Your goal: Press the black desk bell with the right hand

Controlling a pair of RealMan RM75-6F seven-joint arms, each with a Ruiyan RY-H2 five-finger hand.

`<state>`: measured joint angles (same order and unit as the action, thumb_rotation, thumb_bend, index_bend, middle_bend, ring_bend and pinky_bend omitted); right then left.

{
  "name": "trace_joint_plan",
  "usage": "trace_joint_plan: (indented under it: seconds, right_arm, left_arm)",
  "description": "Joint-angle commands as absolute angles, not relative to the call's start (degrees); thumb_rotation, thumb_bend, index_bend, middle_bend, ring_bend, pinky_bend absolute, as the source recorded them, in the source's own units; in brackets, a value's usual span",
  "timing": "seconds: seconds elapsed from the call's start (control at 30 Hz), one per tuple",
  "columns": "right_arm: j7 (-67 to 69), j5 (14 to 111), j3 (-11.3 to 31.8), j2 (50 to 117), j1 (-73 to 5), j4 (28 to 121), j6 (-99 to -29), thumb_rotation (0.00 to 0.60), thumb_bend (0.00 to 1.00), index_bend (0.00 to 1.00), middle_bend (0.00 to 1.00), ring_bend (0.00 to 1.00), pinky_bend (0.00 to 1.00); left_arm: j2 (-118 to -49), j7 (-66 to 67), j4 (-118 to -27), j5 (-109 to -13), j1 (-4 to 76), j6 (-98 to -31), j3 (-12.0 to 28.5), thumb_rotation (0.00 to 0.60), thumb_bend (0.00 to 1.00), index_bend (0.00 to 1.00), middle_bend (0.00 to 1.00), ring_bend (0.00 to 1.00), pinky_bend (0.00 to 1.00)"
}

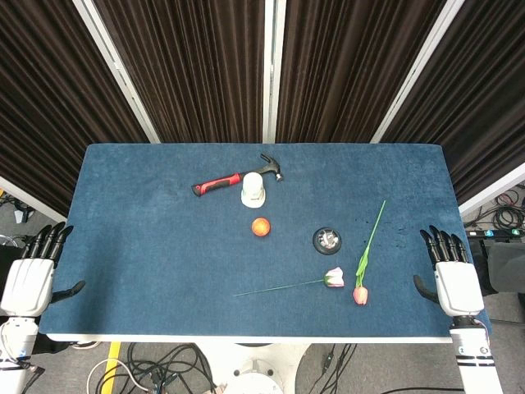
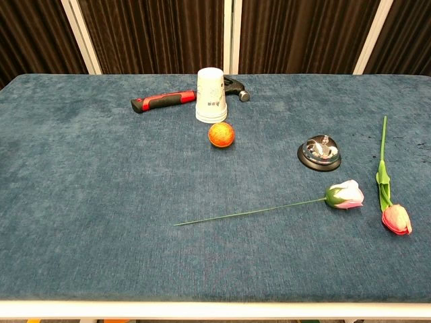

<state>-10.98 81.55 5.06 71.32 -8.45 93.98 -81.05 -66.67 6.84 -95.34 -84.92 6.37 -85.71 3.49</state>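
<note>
The desk bell, a black base with a shiny metal dome, stands on the blue table right of centre; the chest view shows the bell too. My right hand hangs open at the table's right edge, well to the right of the bell and a little nearer the front, holding nothing. My left hand is open off the table's left edge. Neither hand appears in the chest view.
A pink tulip and a red tulip lie in front of the bell, the red one's stem running between bell and right hand. An orange ball, an upturned paper cup and a red-handled hammer sit further back.
</note>
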Motion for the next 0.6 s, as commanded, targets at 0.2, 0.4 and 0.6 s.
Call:
trace_joint_plan:
  seconds: [0.2,0.4,0.6]
  right_arm:
    - [-11.1,81.34,5.12,71.2,-8.56,94.23,-80.81,0.6,0.23,0.0,0.0,0.0,0.0]
    - [-11.48,81.46,5.04,71.54,-8.76,94.41,-80.59,0.6,0.29,0.0,0.0,0.0,0.0]
    - [-13.66,80.88,4.89,71.37,-8.78,95.26,-80.31,0.6,0.94,0.0,0.0,0.0,0.0]
  left_arm:
    - [-66.92,6.63,-94.96,-84.91,6.23,-85.68,3.31,0.6,0.11,0.09,0.05,0.0,0.15]
    - [-66.43,6.65,-95.35,-84.89,6.45,-85.59,3.62,0.6,0.11,0.09,0.05,0.0,0.15]
    - [-66.6,6.58,-95.38,-85.04,6.36,-85.55,3.36,0.6,0.11,0.09,0.05,0.0,0.15]
